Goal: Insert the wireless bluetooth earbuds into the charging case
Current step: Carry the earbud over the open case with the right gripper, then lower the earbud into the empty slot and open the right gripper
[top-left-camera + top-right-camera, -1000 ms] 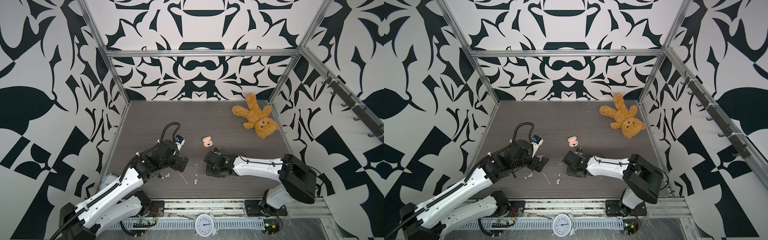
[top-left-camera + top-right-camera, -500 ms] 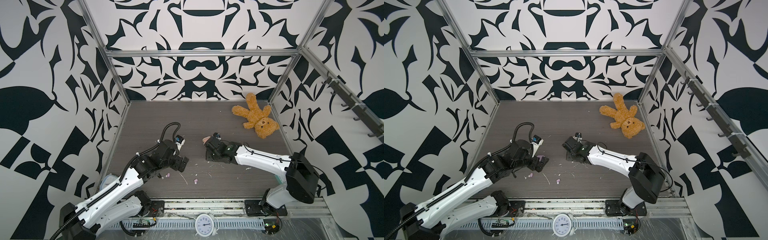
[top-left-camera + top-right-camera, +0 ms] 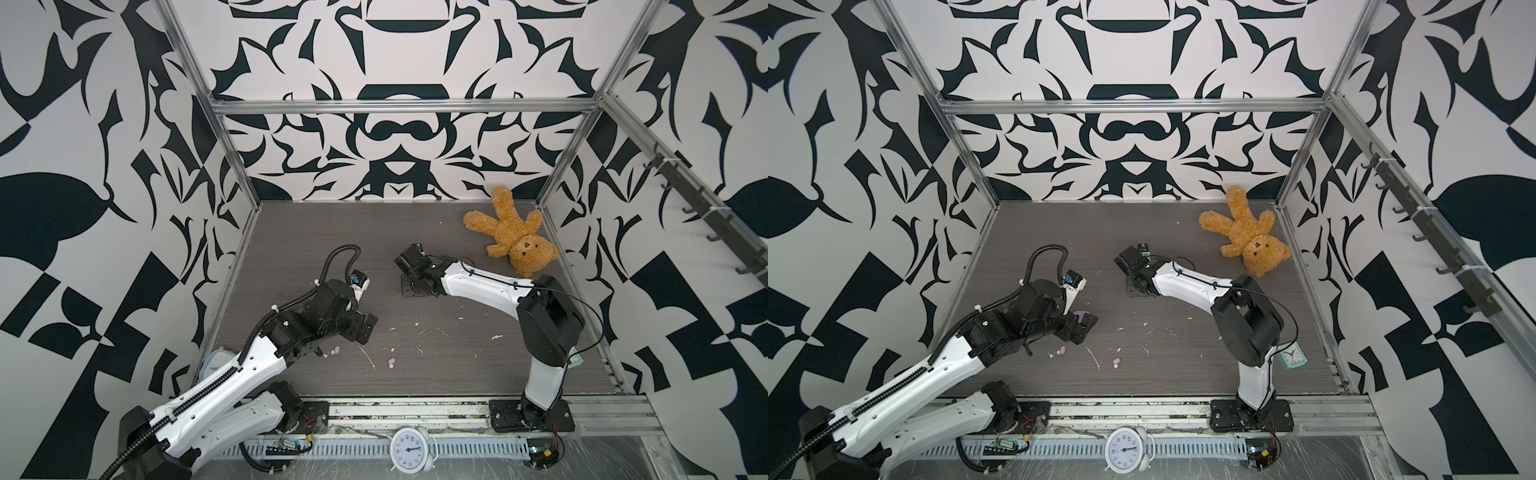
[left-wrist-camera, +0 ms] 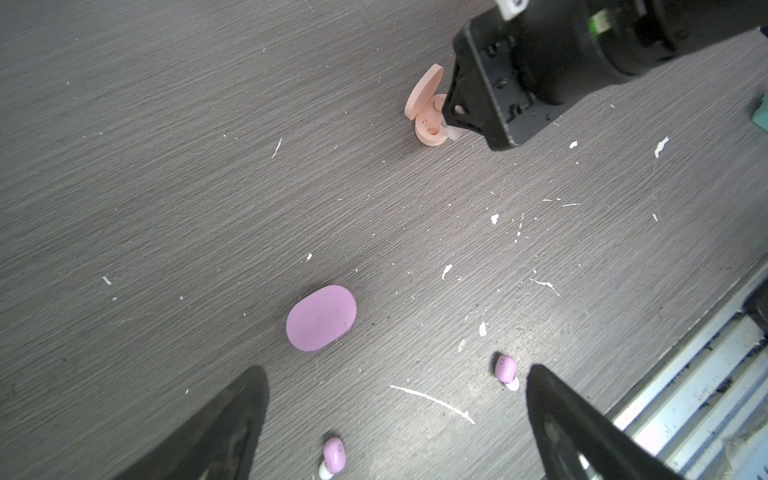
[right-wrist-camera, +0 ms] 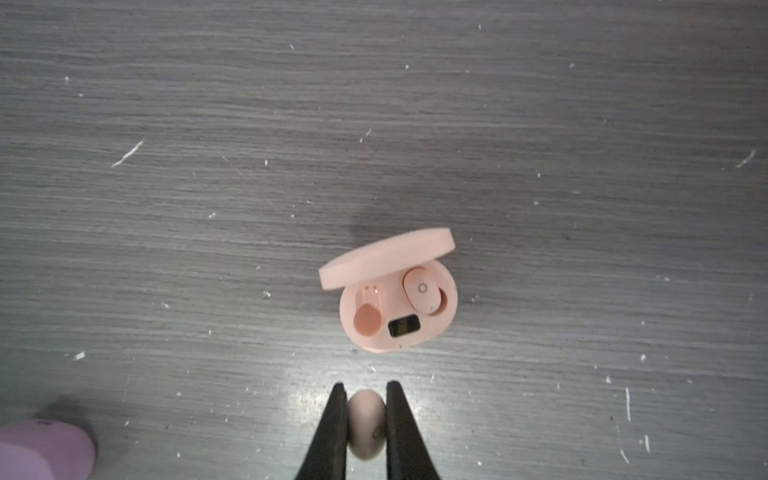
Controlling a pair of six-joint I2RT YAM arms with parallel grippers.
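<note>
The peach-pink charging case (image 5: 399,328) lies open on the table, its lid tilted up. One peach earbud (image 5: 420,294) sits in a socket; the other socket (image 5: 367,319) is empty. My right gripper (image 5: 365,388) hangs just short of the case, shut on a second peach earbud (image 5: 365,419). In both top views this gripper (image 3: 409,286) covers the case. A closed lilac case (image 4: 321,318) lies ahead of my open left gripper (image 4: 397,370). Two lilac earbuds (image 4: 505,369) (image 4: 333,455) lie loose near its fingers, also seen in a top view as earbuds (image 3: 334,351) (image 3: 391,362).
A brown teddy bear (image 3: 511,232) lies at the back right. A small teal clock (image 3: 1292,356) sits behind the right arm's base, and a white clock (image 3: 409,449) stands on the front rail. White scraps (image 4: 432,401) dot the grey tabletop.
My right gripper has travelled from the front middle of the table toward the back, ending over the peach case with the earbud in its jaws. The left arm has stayed still.
</note>
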